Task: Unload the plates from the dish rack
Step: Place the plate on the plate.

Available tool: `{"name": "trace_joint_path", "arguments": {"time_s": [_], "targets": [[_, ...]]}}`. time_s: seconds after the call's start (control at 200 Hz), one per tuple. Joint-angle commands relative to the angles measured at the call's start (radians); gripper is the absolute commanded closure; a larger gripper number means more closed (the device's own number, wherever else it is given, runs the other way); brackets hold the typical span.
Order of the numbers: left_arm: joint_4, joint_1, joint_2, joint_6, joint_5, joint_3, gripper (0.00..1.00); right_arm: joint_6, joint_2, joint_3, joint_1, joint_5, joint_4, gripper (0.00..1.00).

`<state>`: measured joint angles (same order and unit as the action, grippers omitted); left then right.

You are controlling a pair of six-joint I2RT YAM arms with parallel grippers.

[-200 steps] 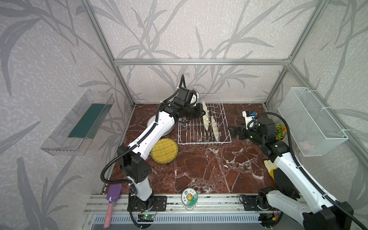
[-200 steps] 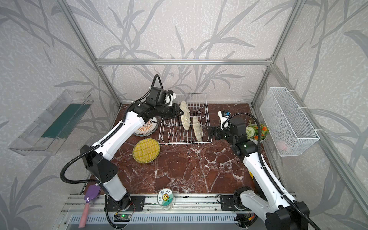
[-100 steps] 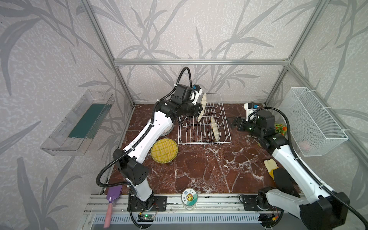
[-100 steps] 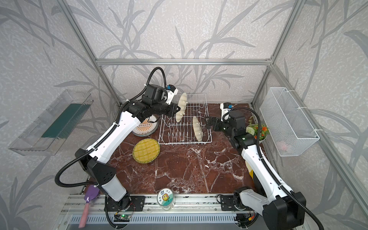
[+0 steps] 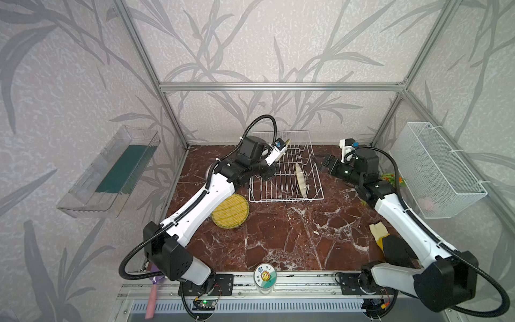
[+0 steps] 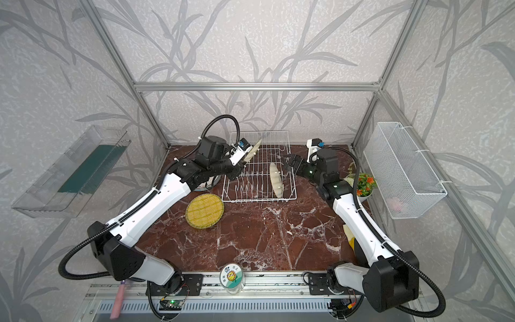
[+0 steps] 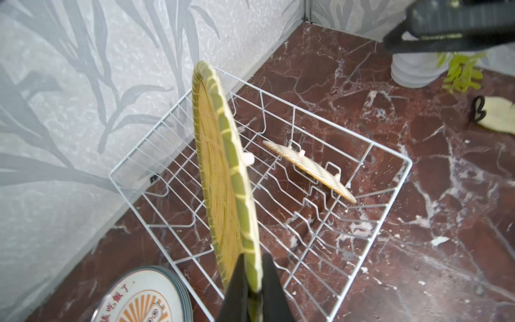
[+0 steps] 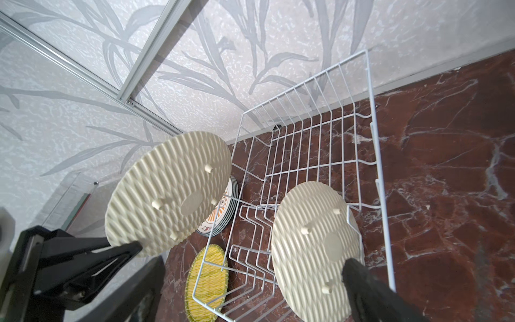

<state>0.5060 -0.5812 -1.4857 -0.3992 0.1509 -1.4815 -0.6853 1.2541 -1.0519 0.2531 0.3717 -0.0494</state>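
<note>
Red-brown marble with white veins makes the surface [image 5: 278, 239]. The left arm [image 5: 200, 206] stretches to the far left side of the rack [image 5: 278, 199], a white wire one that stands at the back of the surface. The left jaws pinch the rim of a woven plate [image 7: 223, 178]. This plate is held on its edge in the air, above the rack's left wall. The right arm [image 5: 398, 212] comes in from the right side. The right jaws are spread wide and hold nothing, just beside the rack's right wall.

White plates [image 7: 145, 295] with orange rays lie in a stack on the surface, left of the rack, mostly hidden by the left arm in both top views. A second woven plate [image 5: 301, 179] stands between the prongs in the rack's right part and leans a little. A third woven plate [image 5: 230, 212] lies flat on the surface, near the rack's front left corner.
</note>
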Motion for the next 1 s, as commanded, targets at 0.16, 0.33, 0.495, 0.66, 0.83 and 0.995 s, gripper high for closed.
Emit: {"name": "trace_joint_path", "arguments": {"time_s": [0.16,0.33,0.495,0.66,0.83,0.995], "targets": [[-0.168,-0.011,0.063,-0.329,-0.016,0.080,1.00,-0.110,0.039,-0.066,0.020,0.011,0.034,0.04],[-0.220,-0.018,0.089,-0.440,0.000,0.145,1.00,-0.154,0.055,-0.070,0.037,0.013,0.049,0.05],[-0.319,-0.026,0.127,-0.523,0.006,0.224,1.00,-0.169,0.083,-0.100,0.055,0.016,0.014,0.07],[-0.397,-0.034,0.161,-0.603,0.049,0.305,1.00,-0.200,0.121,-0.123,0.075,0.021,0.020,0.09],[-0.405,-0.039,0.164,-0.654,0.054,0.322,1.00,-0.232,0.176,-0.147,0.090,0.026,0.018,0.13],[-0.400,-0.055,0.162,-0.724,0.036,0.340,1.00,-0.231,0.213,-0.185,0.114,0.029,-0.012,0.18]]}}
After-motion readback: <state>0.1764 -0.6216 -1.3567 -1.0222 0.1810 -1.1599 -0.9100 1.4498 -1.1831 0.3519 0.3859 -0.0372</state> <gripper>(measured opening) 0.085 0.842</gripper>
